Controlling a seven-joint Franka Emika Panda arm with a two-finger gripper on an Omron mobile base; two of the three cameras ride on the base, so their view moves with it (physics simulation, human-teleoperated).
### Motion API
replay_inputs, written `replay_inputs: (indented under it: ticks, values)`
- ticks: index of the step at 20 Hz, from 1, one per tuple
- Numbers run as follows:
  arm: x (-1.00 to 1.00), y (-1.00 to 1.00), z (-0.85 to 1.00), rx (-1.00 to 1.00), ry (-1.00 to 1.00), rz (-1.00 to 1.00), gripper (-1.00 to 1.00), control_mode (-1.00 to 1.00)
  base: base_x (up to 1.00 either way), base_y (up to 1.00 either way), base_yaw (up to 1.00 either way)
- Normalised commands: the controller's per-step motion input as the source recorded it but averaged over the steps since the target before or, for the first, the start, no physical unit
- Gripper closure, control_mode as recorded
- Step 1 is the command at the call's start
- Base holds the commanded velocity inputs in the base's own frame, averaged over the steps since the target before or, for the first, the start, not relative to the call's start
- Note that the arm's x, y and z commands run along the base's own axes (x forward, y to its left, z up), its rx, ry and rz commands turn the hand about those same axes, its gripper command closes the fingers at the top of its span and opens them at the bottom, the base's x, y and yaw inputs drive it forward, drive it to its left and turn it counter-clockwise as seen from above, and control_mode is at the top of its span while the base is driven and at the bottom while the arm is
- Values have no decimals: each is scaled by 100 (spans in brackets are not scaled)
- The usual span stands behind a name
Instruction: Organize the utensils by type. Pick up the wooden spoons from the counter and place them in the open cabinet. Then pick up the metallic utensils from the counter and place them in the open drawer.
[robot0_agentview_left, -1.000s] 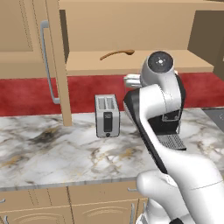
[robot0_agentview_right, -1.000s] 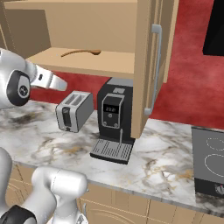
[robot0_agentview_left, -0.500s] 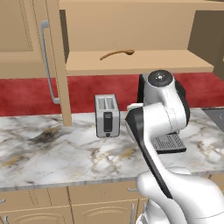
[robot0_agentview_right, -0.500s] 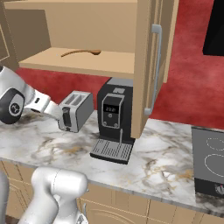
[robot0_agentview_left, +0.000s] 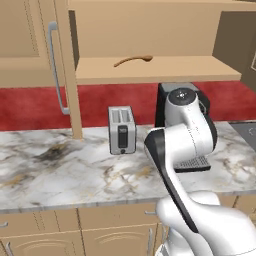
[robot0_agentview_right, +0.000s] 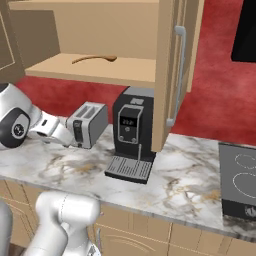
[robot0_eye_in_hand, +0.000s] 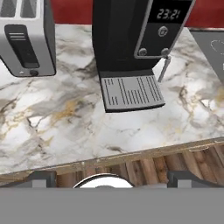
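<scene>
Looking left to right across my left base view, I see the cabinet door (robot0_agentview_left: 52, 65) with its long silver bar handle hanging open, then the open cabinet (robot0_agentview_left: 150, 75) with one wooden spoon (robot0_agentview_left: 132, 60) lying on its flat shelf, well back from the front edge. Below runs a red wall and the counter (robot0_agentview_left: 60, 170), marble with brown and black veins, bare on its left stretch. A silver toaster (robot0_agentview_left: 122, 130) stands near the wall, and just right of it a black coffee machine (robot0_agentview_left: 172, 100), partly behind my own arm. My right base view adds what the other side hides: the coffee machine's full front with its drip tray (robot0_agentview_right: 128, 168), open marble beyond it, and a dark cooktop (robot0_agentview_right: 239, 187) set into the counter at the far right, with the second cabinet door (robot0_agentview_right: 170, 70) hanging over that open stretch. My hand view looks down on the toaster at the left, the drip tray in the middle, and the thin silver-grey steam wand sticking down from the machine's right side; the counter's front rim crosses low, with wooden floor (robot0_eye_in_hand: 144, 168) past it. My end effector (robot0_eye_in_hand: 105, 180) has its jaws spread as wide as they go, holding nothing, the fingertips (robot0_eye_in_hand: 41, 178) at the bottom corners.
</scene>
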Motion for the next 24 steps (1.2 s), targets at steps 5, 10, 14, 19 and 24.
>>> replay_inputs:
  ticks: [5, 10, 14, 19, 24]
  values:
    - [0, 0, 0, 0, 0, 0, -100, 100, -100, -20, -8]
    - [0, 0, 0, 0, 0, 0, -100, 100, -98, -20, -25]
    - [0, 0, 0, 0, 0, 0, -100, 100, -51, -2, -82]
    - [0, 0, 0, 0, 0, 0, -100, 100, -26, 0, -100]
    - [0, 0, 0, 0, 0, 0, -100, 100, -6, -4, -100]
